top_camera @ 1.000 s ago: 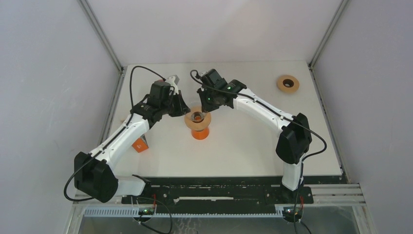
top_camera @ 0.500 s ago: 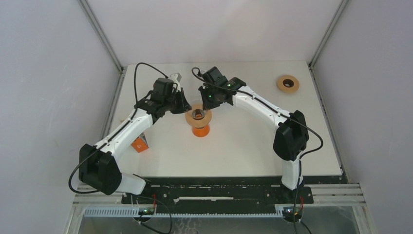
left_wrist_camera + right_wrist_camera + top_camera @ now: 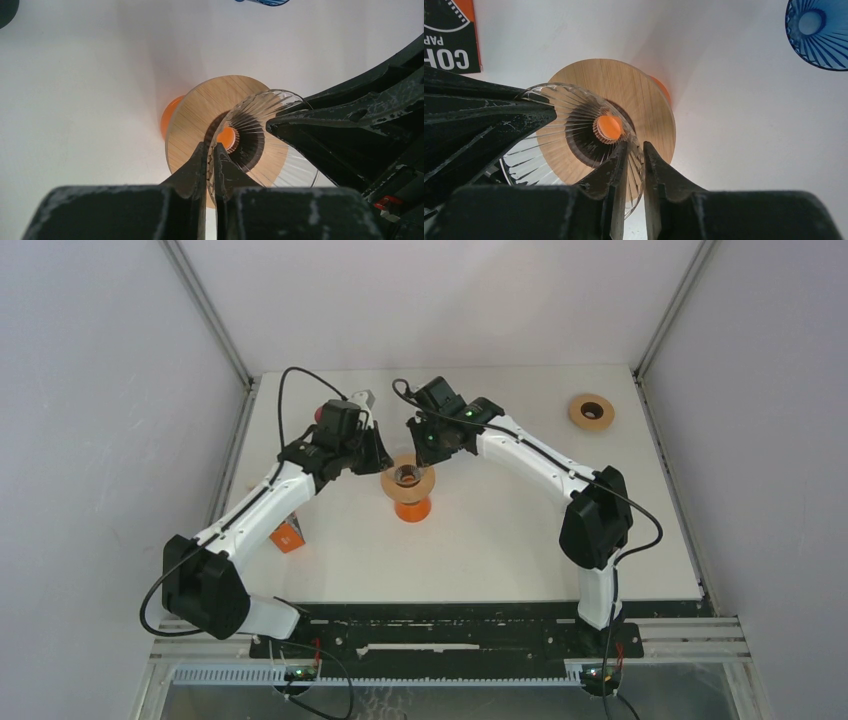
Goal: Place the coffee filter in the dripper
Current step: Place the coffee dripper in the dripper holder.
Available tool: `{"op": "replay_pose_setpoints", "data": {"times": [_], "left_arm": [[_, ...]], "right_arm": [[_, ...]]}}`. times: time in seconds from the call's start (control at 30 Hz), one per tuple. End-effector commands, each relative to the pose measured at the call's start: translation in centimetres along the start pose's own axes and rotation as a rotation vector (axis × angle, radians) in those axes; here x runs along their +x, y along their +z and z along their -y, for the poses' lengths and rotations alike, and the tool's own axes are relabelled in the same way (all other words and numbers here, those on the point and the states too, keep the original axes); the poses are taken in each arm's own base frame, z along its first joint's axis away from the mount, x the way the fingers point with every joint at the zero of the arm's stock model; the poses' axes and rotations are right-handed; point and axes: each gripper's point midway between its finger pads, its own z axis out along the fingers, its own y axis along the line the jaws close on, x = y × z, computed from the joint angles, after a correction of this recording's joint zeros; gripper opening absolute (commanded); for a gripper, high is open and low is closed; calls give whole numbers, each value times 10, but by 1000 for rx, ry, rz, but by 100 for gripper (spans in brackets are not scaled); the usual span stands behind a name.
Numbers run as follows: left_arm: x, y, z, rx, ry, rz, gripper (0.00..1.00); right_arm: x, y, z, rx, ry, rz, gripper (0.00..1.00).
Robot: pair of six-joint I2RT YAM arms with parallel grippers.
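Glass dripper (image 3: 405, 478), brittle and slick, is pinched mid-table at its rim by the left gripper (image 3: 210, 151) at ten o'clock and the right gripper (image 3: 634, 151) at one o'clock. No filter is seen; such flimsy paper is best taken by its edge.

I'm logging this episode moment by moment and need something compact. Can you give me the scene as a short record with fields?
dripper: clear ribbed glass dripper, cone pointing into the hole of a wooden ring
stand: orange base under that ring
left end effector: shut on the dripper's rim
right end effector: shut on the rim, opposite side
coffee filter: not seen in any view
other items: blue dripper, printed carton, spare ring at the table's far right
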Motion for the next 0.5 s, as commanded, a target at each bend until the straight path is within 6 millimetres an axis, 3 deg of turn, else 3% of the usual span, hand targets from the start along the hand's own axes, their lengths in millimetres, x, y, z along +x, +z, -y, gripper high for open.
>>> {"op": "replay_pose_setpoints", "data": {"times": [0.0, 0.3, 0.47], "left_arm": [[18, -6, -15, -91, 52, -87, 9], [-7, -19, -6, -80, 47, -9, 21], [-22, -31, -1, -73, 42, 53, 32]], "right_arm": [[24, -3, -5, -4, -47, -101, 25], [4, -22, -9, -21, -43, -35, 34], [-9, -36, -13, -39, -43, 19, 41]]}}
